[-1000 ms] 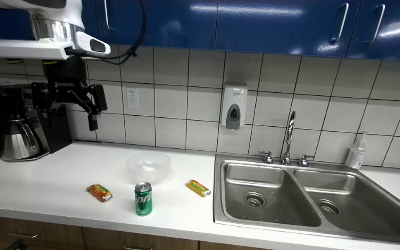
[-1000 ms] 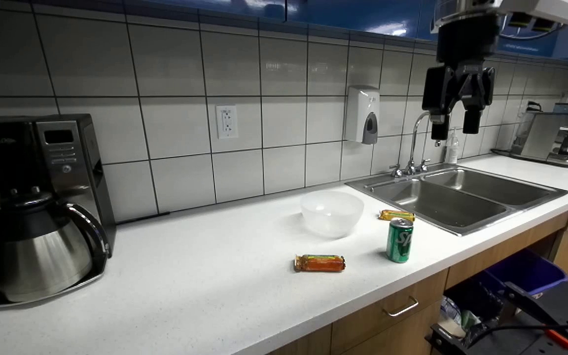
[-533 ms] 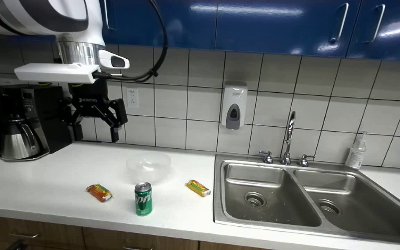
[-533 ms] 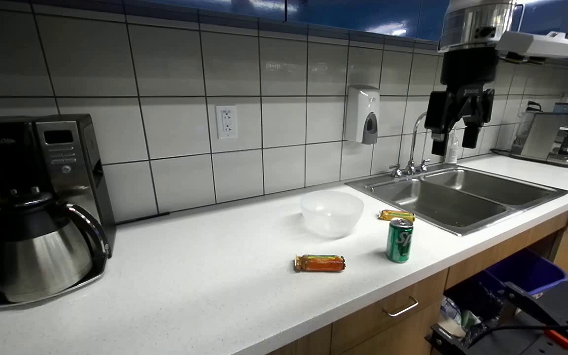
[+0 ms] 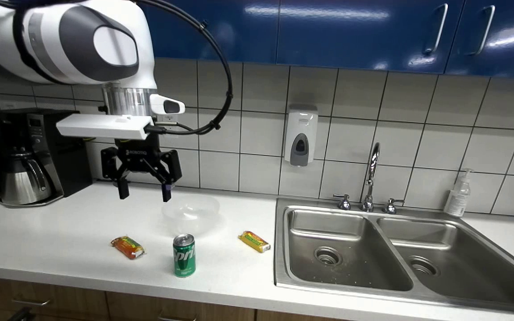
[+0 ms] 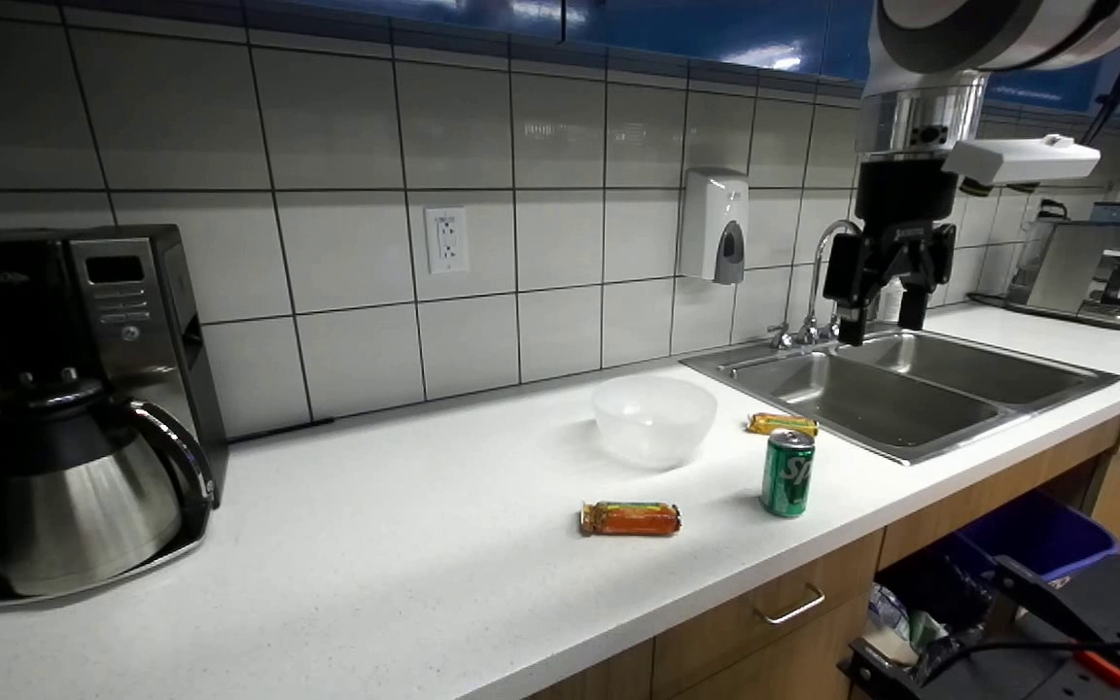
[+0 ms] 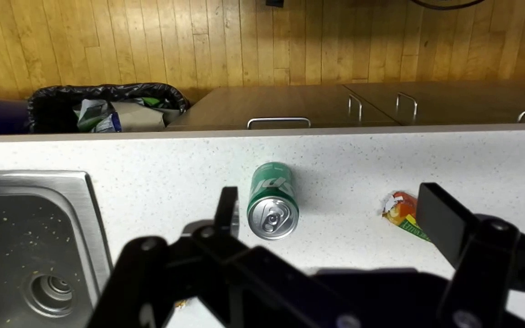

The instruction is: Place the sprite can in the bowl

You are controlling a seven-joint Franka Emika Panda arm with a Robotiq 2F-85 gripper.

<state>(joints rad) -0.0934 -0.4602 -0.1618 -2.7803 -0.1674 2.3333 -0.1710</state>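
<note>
Tabletop (image 6: 375, 583), white, finely speckled. It bore, by my count: one green Sprite can (image 5: 184, 261), upright, near the front edge; one translucent bowl (image 6: 654, 428), mouth up, apart from the can, farther back; one orange packet (image 6: 630, 519) and one yellow packet (image 5: 254, 241), both lying flat, well apart; one coffee maker (image 6: 147, 340); one steel machine (image 6: 1056, 272), past the inset double sink (image 5: 394, 252).

Sprite can (image 5: 184, 259): green, pale lettering, silver top. Bowl (image 6: 654, 423), wall side of can: whitish, translucent. Orange packet (image 5: 127, 247) near can: green-and-yellow patch. Yellow packet (image 5: 254, 241) near can: green marking. Gripper (image 5: 145, 192), higher than can: black. Counter (image 7: 167, 175) under can: white, fine speckles. Wall tiles (image 5: 350, 139) behind can: off-white, dark grid.
</note>
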